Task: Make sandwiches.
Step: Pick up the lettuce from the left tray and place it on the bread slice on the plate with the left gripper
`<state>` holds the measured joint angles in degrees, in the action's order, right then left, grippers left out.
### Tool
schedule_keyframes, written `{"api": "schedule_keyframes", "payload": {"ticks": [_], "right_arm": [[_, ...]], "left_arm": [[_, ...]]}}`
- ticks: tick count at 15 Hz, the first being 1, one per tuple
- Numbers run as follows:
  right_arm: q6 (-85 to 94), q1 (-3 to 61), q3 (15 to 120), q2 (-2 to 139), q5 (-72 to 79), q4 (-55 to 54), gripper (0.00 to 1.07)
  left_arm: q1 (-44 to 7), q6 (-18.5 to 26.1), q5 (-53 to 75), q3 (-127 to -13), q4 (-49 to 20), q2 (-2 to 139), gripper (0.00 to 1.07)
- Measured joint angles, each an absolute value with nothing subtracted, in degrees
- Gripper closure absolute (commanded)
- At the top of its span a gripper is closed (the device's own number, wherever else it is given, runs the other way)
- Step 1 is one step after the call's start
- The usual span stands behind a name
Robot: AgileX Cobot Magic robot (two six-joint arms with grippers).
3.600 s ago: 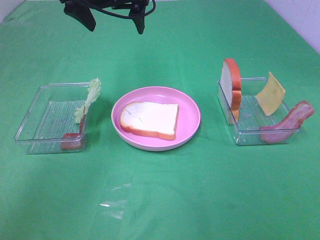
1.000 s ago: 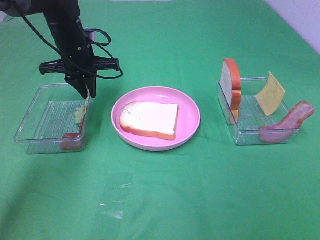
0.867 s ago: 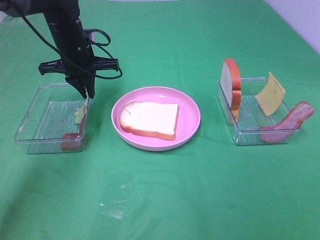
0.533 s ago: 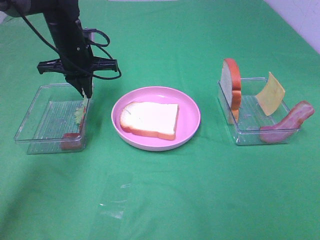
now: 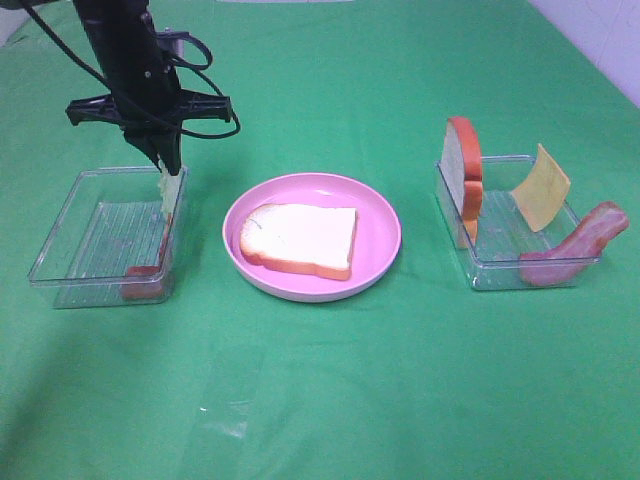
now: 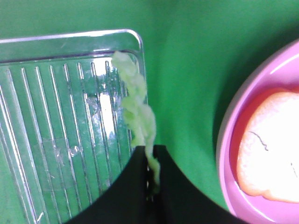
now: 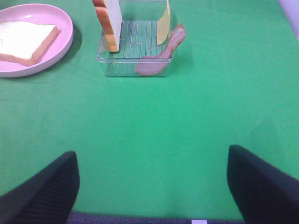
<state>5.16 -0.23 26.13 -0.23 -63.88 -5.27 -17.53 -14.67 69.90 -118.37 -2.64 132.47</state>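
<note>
My left gripper (image 5: 166,167) is shut on the pale green lettuce leaf (image 5: 170,189) and holds it by the right wall inside the left clear tray (image 5: 75,212); the wrist view shows the leaf (image 6: 136,116) in the closed fingertips (image 6: 152,179). A bread slice (image 5: 299,240) lies flat on the pink plate (image 5: 380,240). In the right tray (image 5: 505,265) stand a second bread slice (image 5: 464,175), a yellow cheese square (image 5: 541,187) and a bacon strip (image 5: 580,245). Another red piece (image 5: 145,280) lies in the left tray. My right gripper (image 7: 152,186) is open, far from the food.
Green cloth covers the table. The plate sits between the two trays. The right tray also shows in the right wrist view (image 7: 135,56), with the plate's rim (image 7: 65,42) beside it.
My left arm came down to the left tray and closed on the lettuce leaf. Nothing else moved.
</note>
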Motion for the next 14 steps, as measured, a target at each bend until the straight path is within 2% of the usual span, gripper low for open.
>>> {"api": "schedule_keyframes", "payload": {"ticks": [3,8,10,14], "right_arm": [[5.16,-0.23,26.13,-0.23,-63.88,-5.27,0.23],[5.16,-0.23,26.13,-0.23,-63.88,-5.27,0.23],[5.16,-0.23,26.13,-0.23,-63.88,-5.27,0.23],[5.16,-0.23,26.13,-0.23,-63.88,-5.33,0.23]], "left_arm": [[-17.53,-12.95,69.96,-118.37,-2.75,128.11,1.07],[-17.53,-12.83,70.02,-118.37,-2.92,124.45,1.07],[-17.53,-12.78,70.02,-118.37,-5.10,124.45,1.07],[-18.74,-10.03,66.92,-118.37,-17.02,124.45,1.07]]}}
